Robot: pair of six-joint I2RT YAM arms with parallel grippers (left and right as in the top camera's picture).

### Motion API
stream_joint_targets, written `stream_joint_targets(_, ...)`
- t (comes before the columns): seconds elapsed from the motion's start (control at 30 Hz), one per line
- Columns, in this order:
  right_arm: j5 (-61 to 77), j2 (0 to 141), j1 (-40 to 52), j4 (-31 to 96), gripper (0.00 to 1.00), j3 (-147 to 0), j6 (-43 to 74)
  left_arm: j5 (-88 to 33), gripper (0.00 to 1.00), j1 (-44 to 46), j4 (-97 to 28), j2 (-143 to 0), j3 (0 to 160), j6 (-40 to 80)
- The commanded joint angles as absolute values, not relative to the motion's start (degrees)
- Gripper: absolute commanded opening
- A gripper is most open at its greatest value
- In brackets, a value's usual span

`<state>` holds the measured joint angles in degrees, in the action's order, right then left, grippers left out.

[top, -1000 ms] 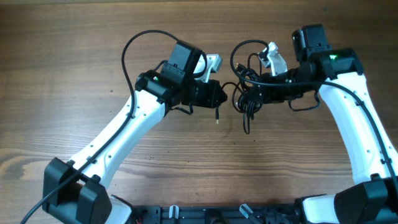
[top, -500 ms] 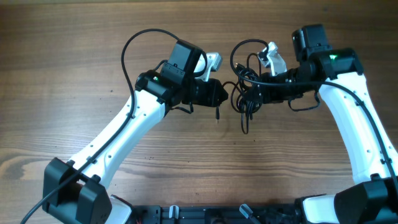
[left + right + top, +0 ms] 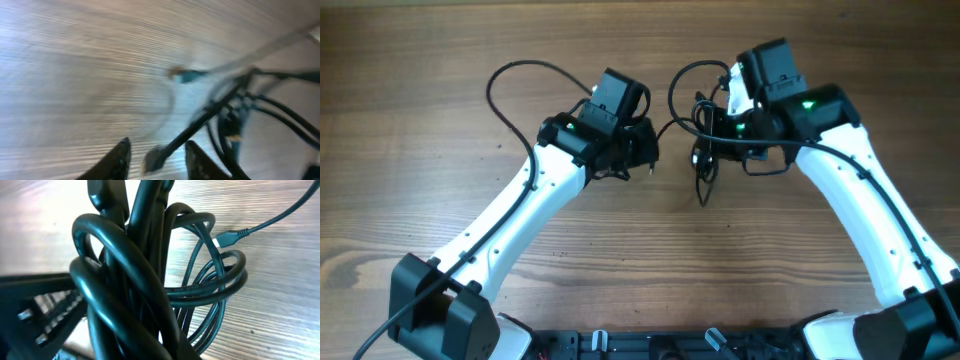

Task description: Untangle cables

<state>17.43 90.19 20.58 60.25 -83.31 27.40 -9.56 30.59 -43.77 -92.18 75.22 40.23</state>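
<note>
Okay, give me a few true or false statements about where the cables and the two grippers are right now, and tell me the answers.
1. The right gripper is shut on the tangled bundle of thin black cables. True.
2. The cables lie on the wood in separate straight lines. False: they loop through one another in one clump.
3. The left gripper has its jaws apart, with a blurred cable end between them. True.
4. The table is white plastic. False: the brown wooden table shows grain.
</note>
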Motion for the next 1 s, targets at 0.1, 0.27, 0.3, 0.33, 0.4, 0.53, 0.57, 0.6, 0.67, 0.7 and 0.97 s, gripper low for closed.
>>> stream_joint_targets(0.1, 13.2, 94.8, 23.2, 58.5, 0.19, -83.9, 33.1, -5.6, 0.57, 26.9, -44.6, -92.0, 75.0, 45.5)
stream_joint_targets(0.27, 18.5, 98.1, 23.8, 58.1, 0.85, -83.9, 28.9, -6.8, 0.6, 26.8, -44.6, -92.0, 75.0, 45.2)
stream_joint_targets(0.3, 19.6, 98.0, 23.7, 58.1, 0.91, -83.9, 27.7, -6.8, 0.61, 26.8, -44.6, -92.0, 75.0, 45.3)
stream_joint_targets(0.33, 20.1, 97.7, 23.4, 58.1, 0.94, -84.1, 26.8, -6.8, 0.61, 26.8, -44.6, -92.0, 75.0, 45.2)
stream_joint_targets(0.4, 20.0, 97.4, 22.0, 58.2, 0.95, -84.3, 25.8, -6.8, 0.63, 26.9, -44.1, -92.0, 75.0, 45.2)
stream_joint_targets(0.53, 20.1, 96.5, 17.1, 59.0, 0.96, -84.4, 23.8, -7.0, 0.65, 28.9, -40.2, -93.3, 75.0, 39.3)
stream_joint_targets(0.57, 20.1, 96.4, 15.9, 59.4, 0.96, -84.4, 23.2, -7.0, 0.65, 29.6, -39.6, -94.1, 75.0, 39.2)
stream_joint_targets(0.6, 20.1, 96.4, 15.2, 59.7, 0.95, -84.4, 22.4, -7.0, 0.65, 29.9, -39.2, -95.0, 75.0, 39.2)
stream_joint_targets(0.67, 19.8, 96.4, 14.3, 60.5, 0.95, -84.4, 21.3, -5.9, 0.59, 30.1, -39.5, -98.0, 75.0, 41.3)
stream_joint_targets(0.7, 19.8, 96.4, 14.3, 60.6, 0.95, -84.4, 20.9, -4.3, 0.59, 29.9, -39.9, -99.3, 75.0, 43.4)
stream_joint_targets(0.97, 19.8, 96.4, 14.3, 60.4, 0.95, -84.3, 20.6, 0.9, 0.5, 27.1, -38.9, -105.8, 75.0, 39.2)
